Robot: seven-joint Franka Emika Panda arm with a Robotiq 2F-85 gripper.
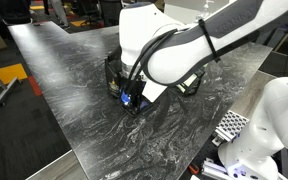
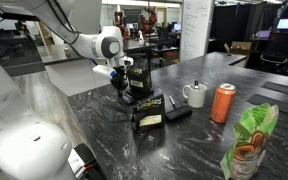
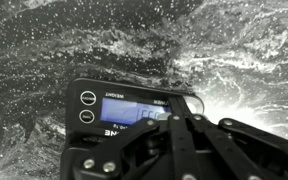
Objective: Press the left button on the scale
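Note:
The scale (image 3: 109,112) is a small flat black rectangle with a lit bluish screen, lying on the dark marbled table. In the wrist view its print reads upside down and two round buttons (image 3: 87,106) sit at its left end. My gripper (image 3: 188,104) is shut and empty. Its fingertips point down onto the scale's right part, beside the screen and away from the two buttons. I cannot tell whether they touch it. In an exterior view the gripper (image 1: 132,98) hangs just over the scale's bluish patch (image 1: 126,100). In an exterior view the gripper (image 2: 120,80) hides part of the scale.
A black bag with a yellow label (image 2: 149,112) stands close to the gripper, with a flat black device (image 2: 178,112) beside it. Further off are a white mug (image 2: 195,95), an orange can (image 2: 222,103) and a green snack bag (image 2: 249,145). The table edge (image 1: 54,120) is near.

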